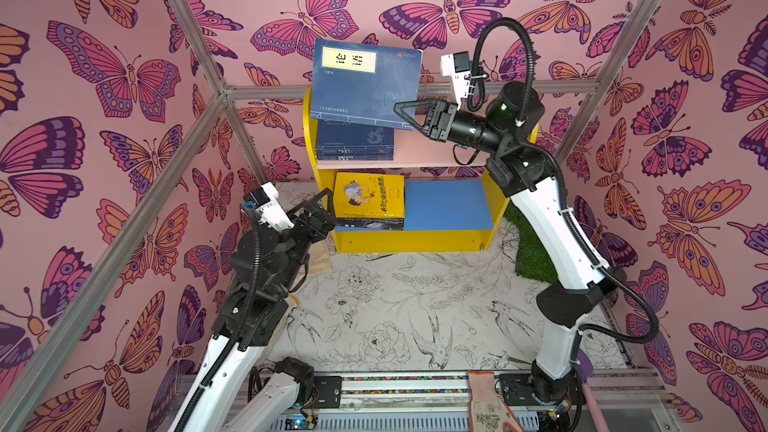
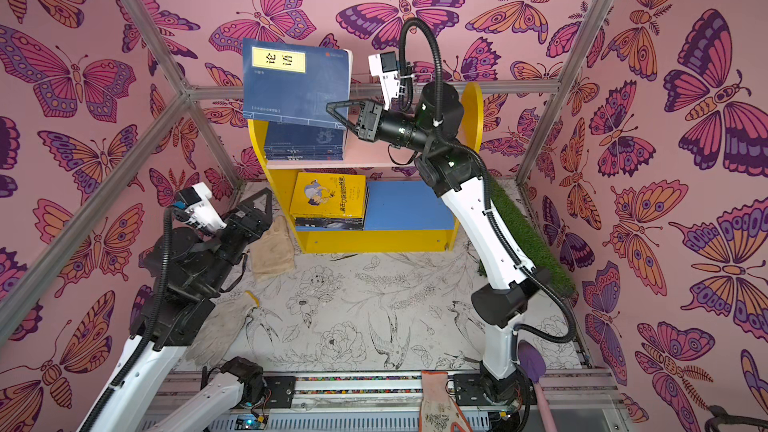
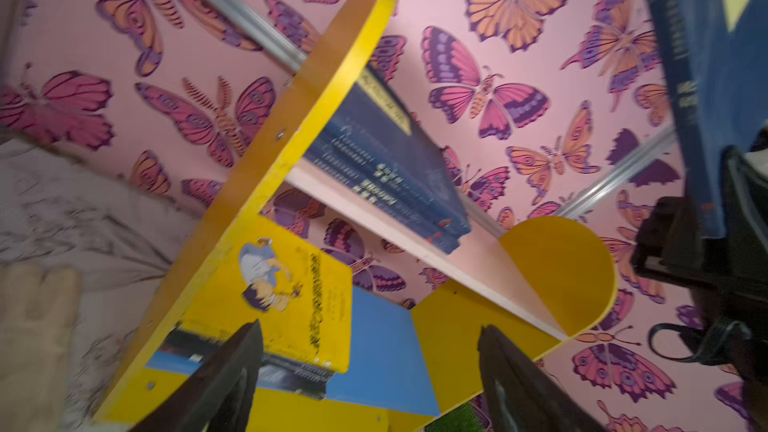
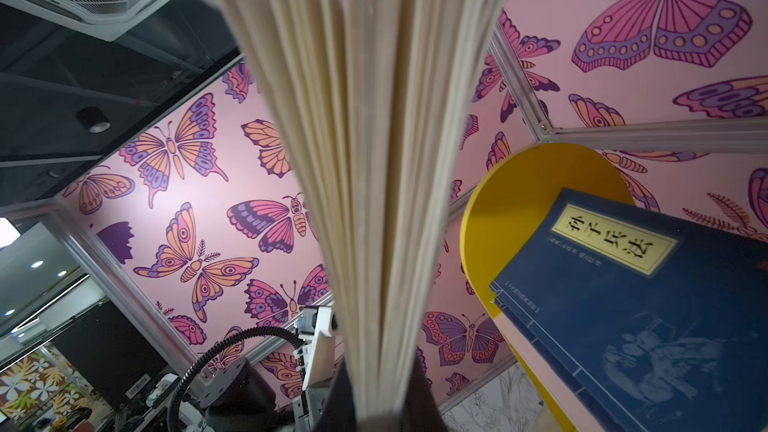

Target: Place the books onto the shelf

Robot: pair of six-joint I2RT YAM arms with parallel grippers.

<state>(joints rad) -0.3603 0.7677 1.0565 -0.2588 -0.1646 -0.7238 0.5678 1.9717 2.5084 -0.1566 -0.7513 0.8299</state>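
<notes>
Beige glove [image 2: 272, 249] lies flat on the flower-printed table [image 2: 374, 305], by the shelf's [image 1: 415, 241] front left corner. High above it hangs the left gripper [image 1: 324, 213], about level with the upper board and aimed at that board's left end. In the left wrist view its two dark fingers [image 3: 232, 367] stand well apart with nothing between them.

On the blue lower board, hard against the left yellow panel, a yellow book [image 1: 370, 197] lies flat, cover up, on top of a few dark ones. Its title line runs front to back. The right half of that board shows bare blue. A grass mat [image 1: 528, 251] lies beside the right panel.

On the pink upper board, also at the left end, a navy stack [image 1: 355, 143] lies flat with its spines facing the front.

Above that stack the right gripper [image 1: 399, 112] reaches in from the right and is clamped on a navy book [image 1: 365, 85], gripping its right short edge near the front corner. The book hangs in the air clear of the stack, cover facing up, with its yellow label at the far left corner. Its long axis runs roughly side to side along the shelf, slightly skewed, and its stitched spine edge is toward the front. In the right wrist view its pages fan out away from the jaws. Behind stands the butterfly wall [image 1: 374, 2].
</notes>
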